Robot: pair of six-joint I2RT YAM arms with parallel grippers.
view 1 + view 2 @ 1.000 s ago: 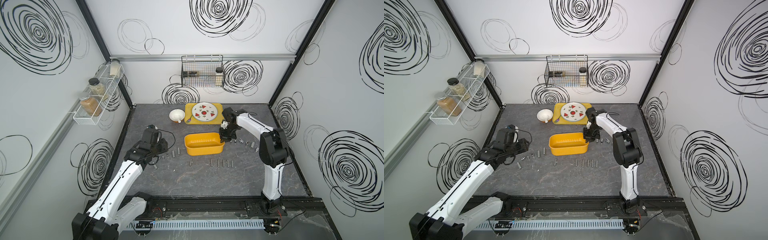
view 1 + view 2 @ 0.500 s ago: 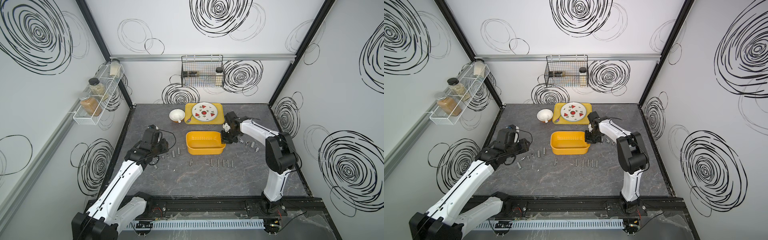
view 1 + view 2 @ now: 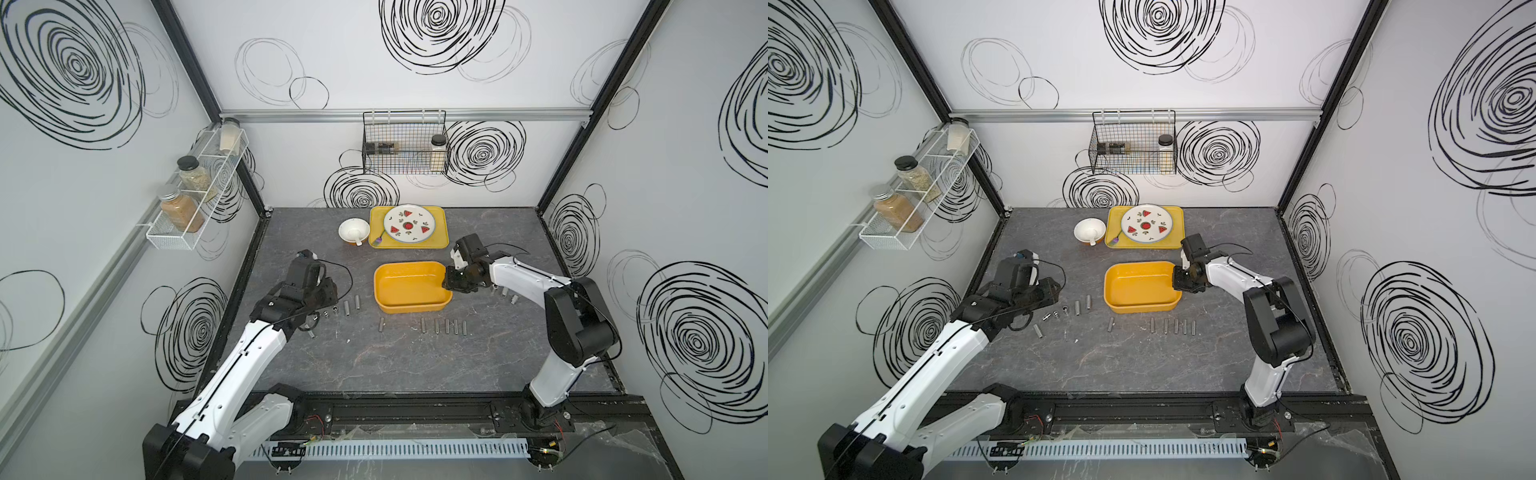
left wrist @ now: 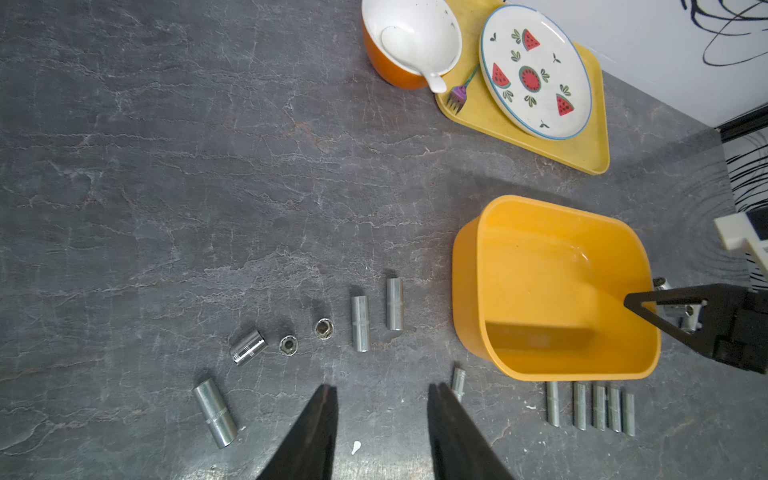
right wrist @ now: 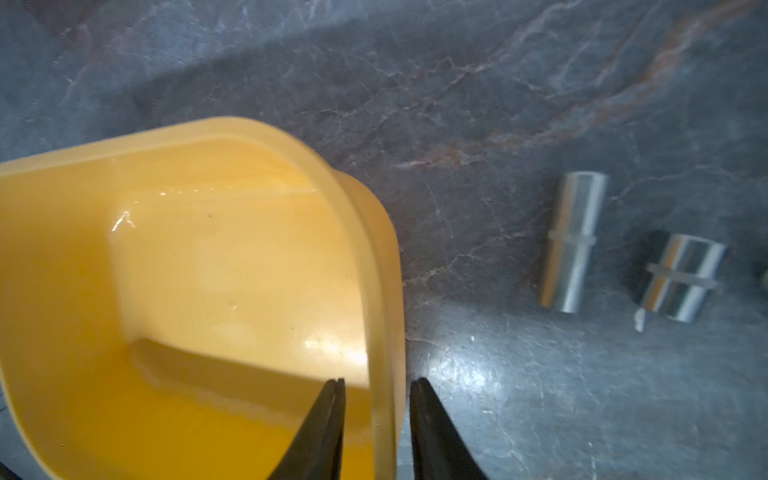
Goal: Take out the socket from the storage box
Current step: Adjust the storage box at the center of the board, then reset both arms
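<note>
In both top views: box [image 3: 405,280] flat on the table [image 3: 374,365], apparently empty, sockets [image 3: 442,326] only outside it, in a row just in front, more off to its left, a few beside its right end. Right gripper [image 3: 450,283] down at that right wall, jaws too small to judge from here. Main hazard, by the look of it: withdrawing sideways instead of upward, hooking the wall, dragging or tipping the box into the front row and scattering round pieces prone to rolling. In the left wrist view: left gripper [image 4: 382,392] narrowly parted and empty, hovering over bare table, the nearest of the sockets just beside one fingertip. Risk there of clipping it on any drop or swing toward the box, then chasing it across the table. In the right wrist view: right jaws slightly apart, straddling the rim, one finger inside and one outside, holding nothing, wall seemingly loose between them. Danger of pinching plastic rather than steel by closing now, or of catching the lip by rising at a slant. Two more sockets apart from the box on the outer side, close enough to be struck by a shoved wall. Also a chance of wasted reaching into a box with nothing visible in it.
</note>
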